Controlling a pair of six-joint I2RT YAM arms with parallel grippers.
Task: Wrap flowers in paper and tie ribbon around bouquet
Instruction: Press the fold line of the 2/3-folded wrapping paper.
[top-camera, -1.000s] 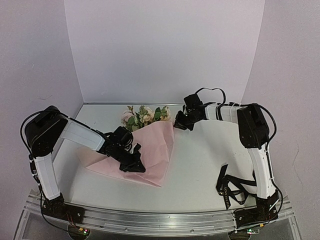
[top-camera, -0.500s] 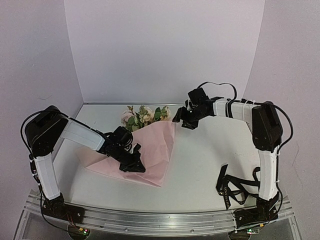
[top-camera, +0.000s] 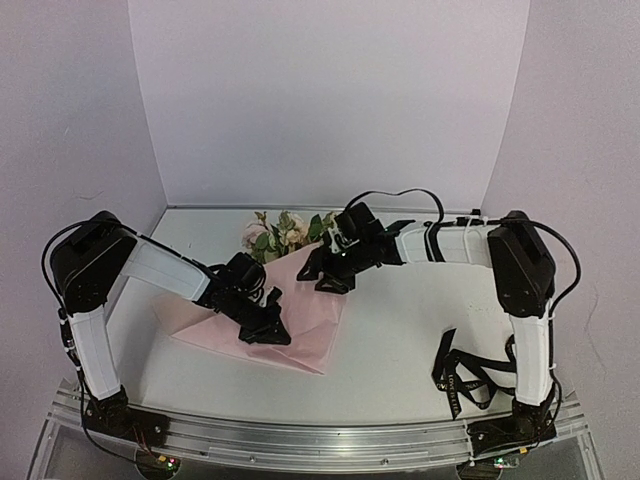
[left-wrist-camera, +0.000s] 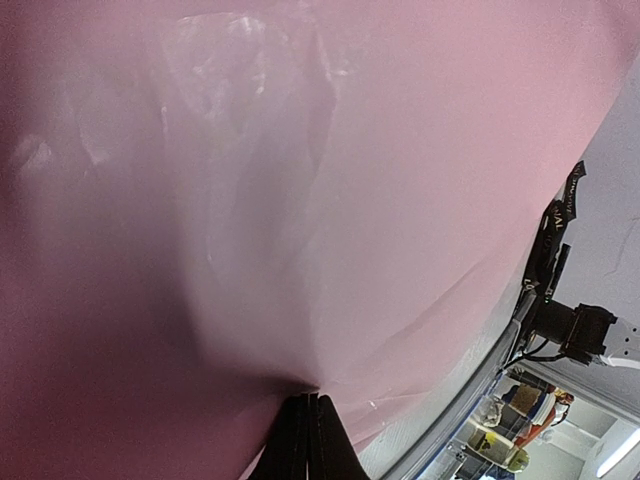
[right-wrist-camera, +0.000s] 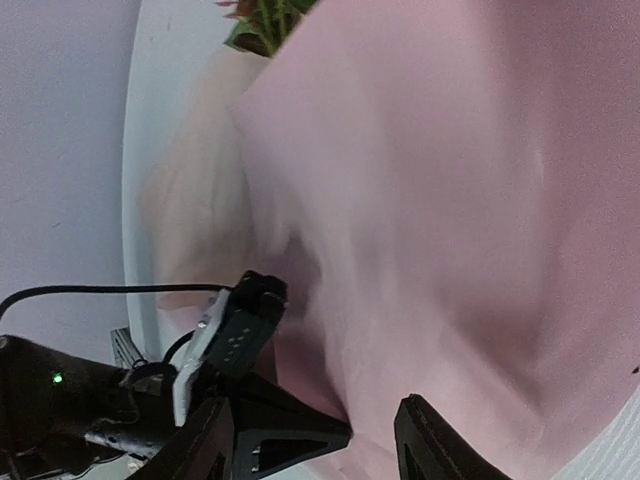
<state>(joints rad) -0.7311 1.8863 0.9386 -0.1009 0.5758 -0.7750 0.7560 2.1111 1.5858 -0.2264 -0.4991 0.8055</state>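
Tool state: left gripper (left-wrist-camera: 308, 415) has its fingers pressed flat together with a pinch of the paper (top-camera: 312, 305) caught at their tips. Its wrist view is almost all pink sheet falling away from that pinch. In the top view it sits at the near-left part of the sheet.

The right gripper (right-wrist-camera: 375, 425) has its jaws apart with nothing between them. It is low over the far-right part of the paper, near the blooms. Whether a fingertip touches the sheet, I cannot tell.

The paper lies on the table (top-camera: 400, 310), creased and doubled over itself with a flap folded across. It is neither flat nor yet a cone.

The flowers (top-camera: 285, 232) are at the sheet's far edge, with blooms and leaves poking out beyond it and the stems hidden under the pink.

The ribbon (top-camera: 465, 375) lies in loose black loops on the table beside the right arm (top-camera: 525, 330). It is well apart from the paper, and neither gripper is on it.

Progress (judgement): early to middle of wrapping.
- Done: flowers placed on the sheet, first fold made.
- Left: roll or fold the rest round the stems into a closed bundle.
- Left: fetch the ribbon and tie it. The tying step has not begun.
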